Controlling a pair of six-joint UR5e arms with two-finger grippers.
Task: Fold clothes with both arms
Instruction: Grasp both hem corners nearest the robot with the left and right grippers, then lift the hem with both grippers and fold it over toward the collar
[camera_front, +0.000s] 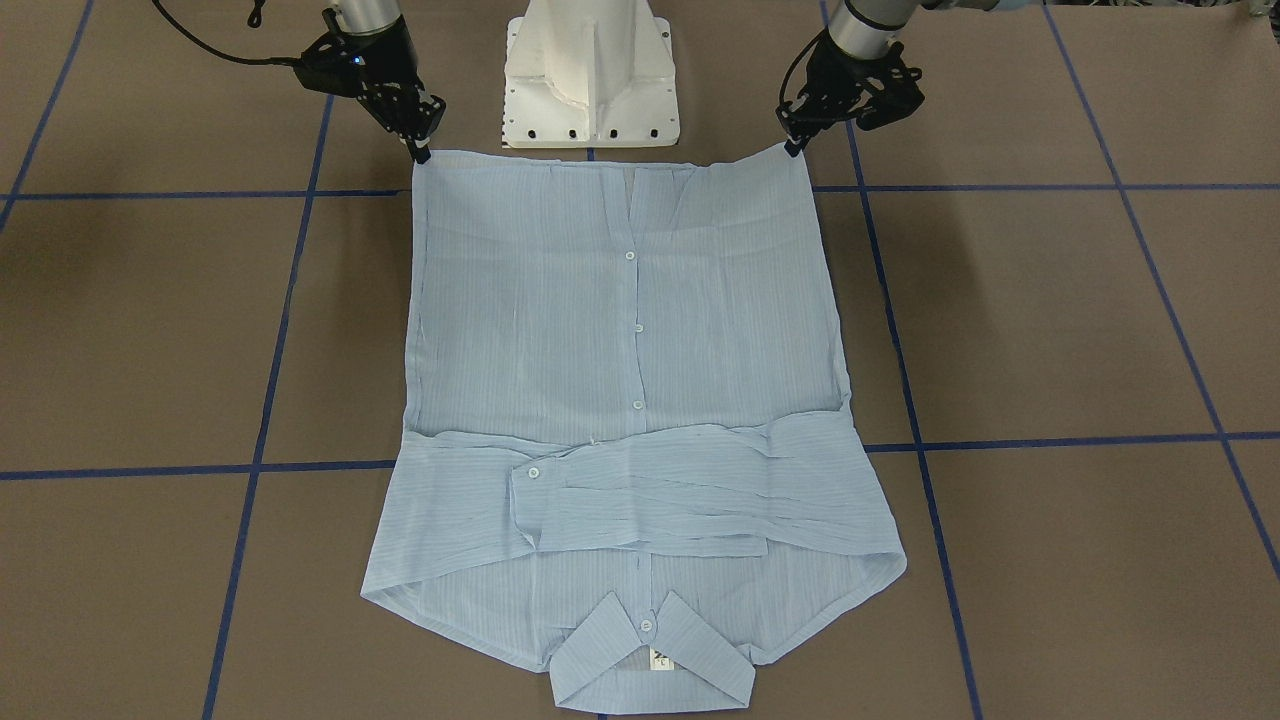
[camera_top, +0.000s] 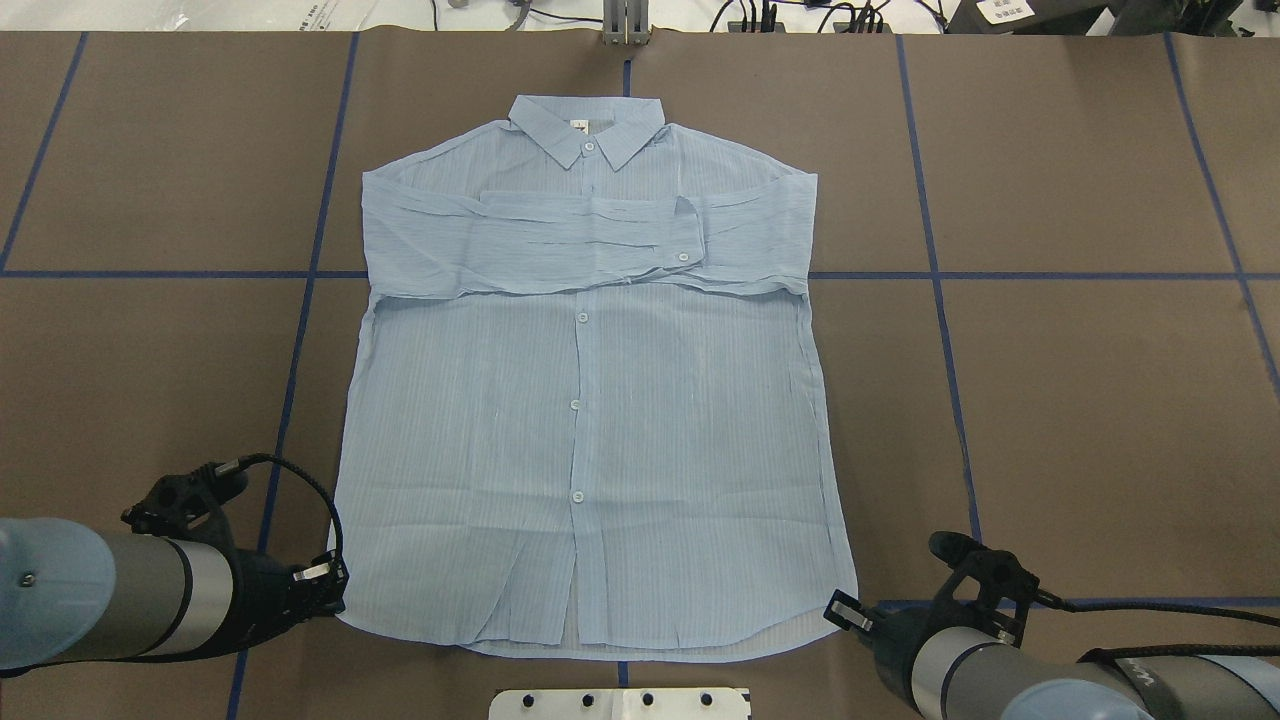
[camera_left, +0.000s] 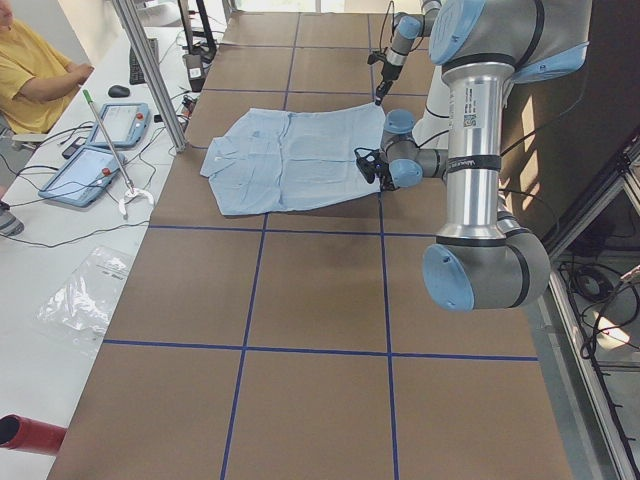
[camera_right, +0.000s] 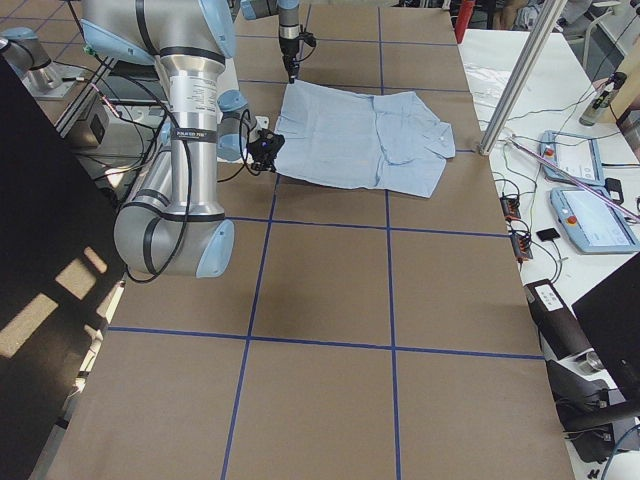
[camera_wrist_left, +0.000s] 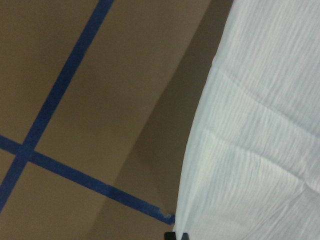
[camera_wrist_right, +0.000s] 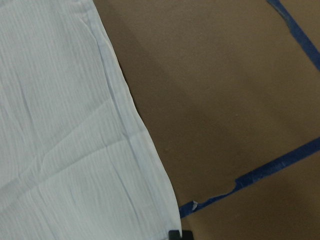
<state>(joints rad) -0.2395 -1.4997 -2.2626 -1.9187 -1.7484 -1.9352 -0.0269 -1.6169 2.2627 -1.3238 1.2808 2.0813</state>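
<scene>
**Both grippers on the hem, its corners lifted off the table**

We start nearest the robot. The white pedestal base (camera_top: 620, 703) sits at 6 o'clock in the overhead view, with an arm on either side of it.

The left arm (camera_top: 120, 598) comes in low from 8 o'clock. The left gripper (camera_front: 793, 149) has its fingers pinched together on the hem corner at 7 o'clock.

The right arm (camera_top: 1040, 692) mirrors it from 4 o'clock. The right gripper (camera_front: 421, 153) is clamped on the other hem corner at 5 o'clock. Both wrist cameras show the cloth edge running straight down to the fingertips.

The shirt (camera_top: 590, 400) lies face up in the middle of the brown table (camera_top: 1080, 400), hem toward the robot. The placket runs from 6 to 12 o'clock, and its white buttons (camera_top: 576, 404) are done up.

Further out, the two sleeves (camera_top: 560, 245) are folded across the chest in a band from 9 to 3 o'clock. One cuff (camera_top: 686, 240) lies on top, right of centre.

At 12 o'clock the pointed collar (camera_top: 586, 132) lies flat, and the small neck label (camera_top: 578, 126) shows inside it.

Blue tape lines (camera_top: 1050, 275) cross the table under and around the shirt.
</scene>
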